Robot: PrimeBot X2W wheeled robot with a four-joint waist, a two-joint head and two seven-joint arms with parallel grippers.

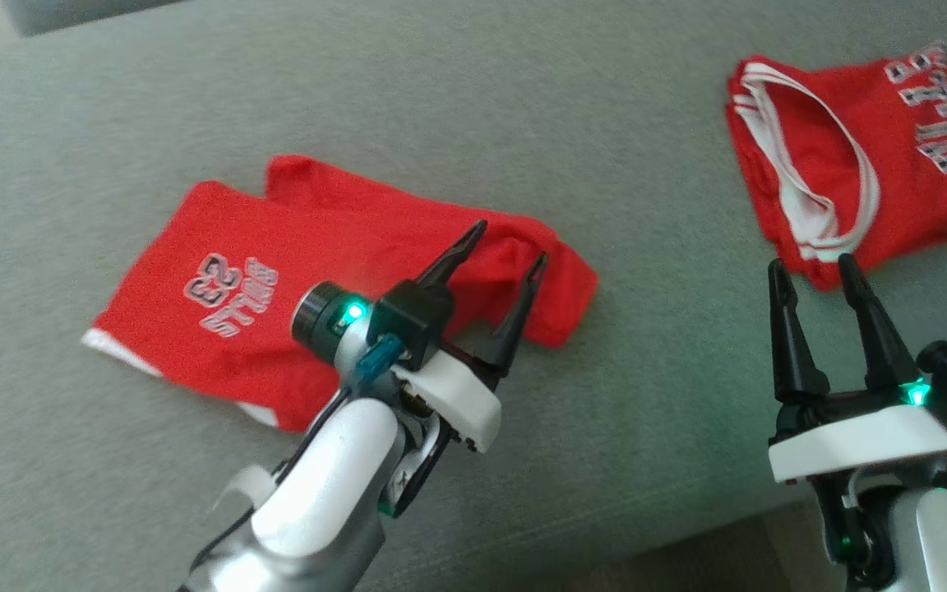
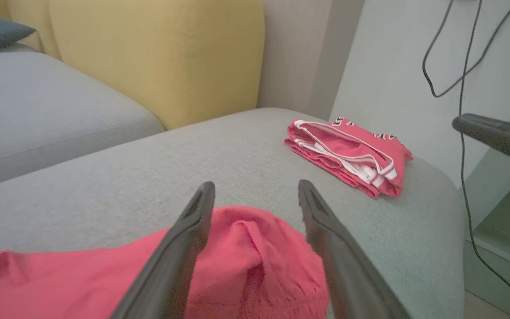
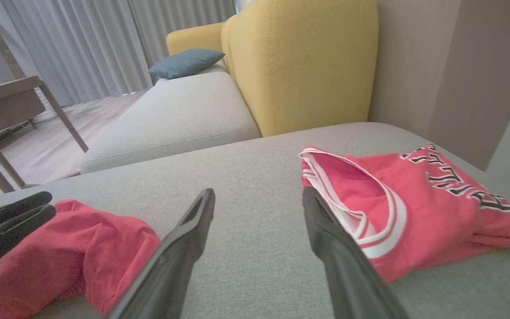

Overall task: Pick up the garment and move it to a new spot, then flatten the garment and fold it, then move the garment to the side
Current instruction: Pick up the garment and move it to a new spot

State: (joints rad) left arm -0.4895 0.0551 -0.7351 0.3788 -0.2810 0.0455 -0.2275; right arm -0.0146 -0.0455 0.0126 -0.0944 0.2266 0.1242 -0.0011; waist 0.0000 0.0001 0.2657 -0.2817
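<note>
The left hand (image 1: 511, 242), spread wide and empty, stands over the bunched end of the red garment (image 1: 194, 238).

Soft, even light leaves faint shadows and slight blur.

the red garment (image 1: 276, 279) lies folded flat on the grey sofa cushion (image 1: 523, 107), long side running left to right. white trim edges its left end, a pale "23" and lettering show on top, and its right end is bunched and rumpled.
</note>
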